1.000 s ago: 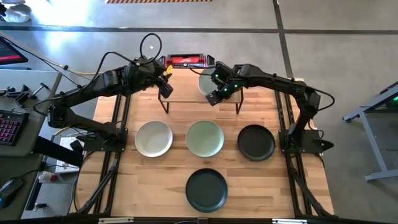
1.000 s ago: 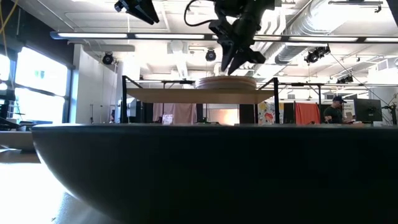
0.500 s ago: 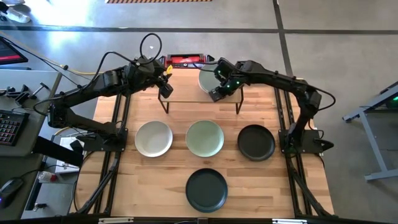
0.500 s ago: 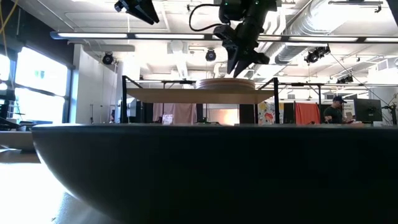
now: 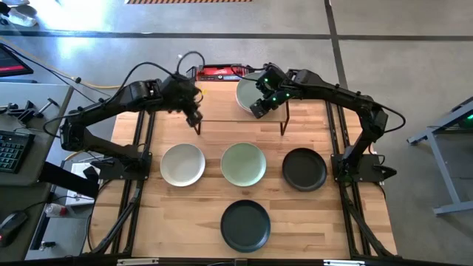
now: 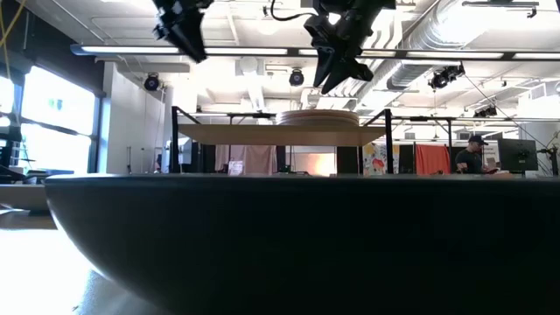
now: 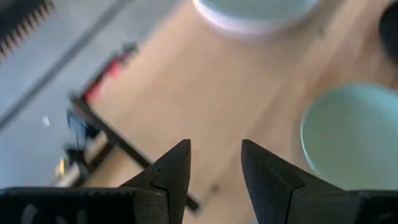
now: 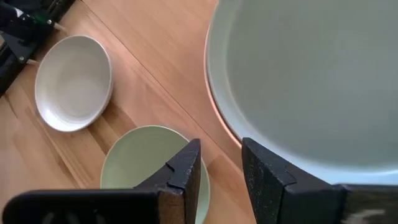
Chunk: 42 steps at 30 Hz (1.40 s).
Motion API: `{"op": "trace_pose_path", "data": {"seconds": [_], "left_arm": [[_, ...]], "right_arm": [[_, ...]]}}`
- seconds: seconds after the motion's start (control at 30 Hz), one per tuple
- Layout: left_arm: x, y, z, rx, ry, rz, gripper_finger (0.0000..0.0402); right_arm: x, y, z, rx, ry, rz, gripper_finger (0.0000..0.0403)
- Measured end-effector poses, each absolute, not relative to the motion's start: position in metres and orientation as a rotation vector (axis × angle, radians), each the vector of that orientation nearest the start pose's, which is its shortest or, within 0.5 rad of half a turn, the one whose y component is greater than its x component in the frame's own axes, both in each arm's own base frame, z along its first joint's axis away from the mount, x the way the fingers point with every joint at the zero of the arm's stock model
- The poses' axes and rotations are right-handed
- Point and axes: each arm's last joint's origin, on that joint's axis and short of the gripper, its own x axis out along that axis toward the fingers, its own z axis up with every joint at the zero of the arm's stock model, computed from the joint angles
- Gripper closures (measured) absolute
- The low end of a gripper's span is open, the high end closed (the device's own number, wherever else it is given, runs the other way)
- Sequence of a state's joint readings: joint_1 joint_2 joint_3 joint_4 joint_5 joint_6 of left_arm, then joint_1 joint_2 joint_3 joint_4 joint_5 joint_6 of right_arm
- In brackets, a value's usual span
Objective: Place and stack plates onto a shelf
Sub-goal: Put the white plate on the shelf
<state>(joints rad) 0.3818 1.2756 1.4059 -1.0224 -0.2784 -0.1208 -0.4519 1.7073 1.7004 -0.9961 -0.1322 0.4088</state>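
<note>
Nearest to me on the tabletop (image 5: 185,214) sits a black plate (image 5: 245,224), alone in the front row; in the low view its dark rim (image 6: 289,236) fills the whole foreground. Behind it I see a row of three: a white plate (image 5: 182,164) on the left, a sage green plate (image 5: 244,164) in the middle and a second black plate (image 5: 304,168) on the right, all lying flat and apart from each other.

Farther back stands the shelf (image 5: 222,112) on its thin black legs. On its right half rests a stack of plates (image 5: 246,94) with a pale one on top and a peach edge showing beneath it in the right wrist view (image 8: 219,118); from table level the stack (image 6: 318,116) sits level on the board (image 6: 271,134).

My right gripper (image 5: 258,108) hangs just above the near edge of that stack, fingers (image 8: 186,168) slightly parted and empty, touching nothing. My left gripper (image 5: 194,118) hovers over the shelf's left end, near its front leg, jaws parted and likewise holding nothing; its wrist view looks down on bare wood and plates below.
</note>
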Motion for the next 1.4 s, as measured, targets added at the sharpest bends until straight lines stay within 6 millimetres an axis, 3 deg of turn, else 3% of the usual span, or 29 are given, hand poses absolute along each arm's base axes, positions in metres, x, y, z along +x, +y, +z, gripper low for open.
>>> {"op": "trace_pose_path", "data": {"seconds": [0.17, 0.33, 0.63, 1.07, 1.4], "left_arm": [[0.212, 0.087, 0.357, -0.298, 1.015, 0.628, 0.0271], [0.215, 0.072, 0.327, -0.423, 1.117, 0.549, 0.0271], [0.216, 0.035, 0.280, -0.518, 1.264, 0.537, 0.0271], [0.217, -0.024, 0.236, -0.615, 1.259, 0.528, 0.0271], [0.216, -0.052, 0.206, -0.632, 1.165, 0.455, 0.0271]], "right_arm": [[0.321, -0.151, 0.343, 0.629, 0.888, -0.473, 0.0306], [0.321, -0.152, 0.343, 0.633, 0.882, -0.478, 0.0306], [0.324, -0.139, 0.342, 0.681, 0.911, -0.484, 0.0306], [0.335, -0.109, 0.342, 0.696, 0.925, -0.452, 0.0306], [0.341, -0.088, 0.341, 0.658, 0.934, -0.451, 0.0306]]}}
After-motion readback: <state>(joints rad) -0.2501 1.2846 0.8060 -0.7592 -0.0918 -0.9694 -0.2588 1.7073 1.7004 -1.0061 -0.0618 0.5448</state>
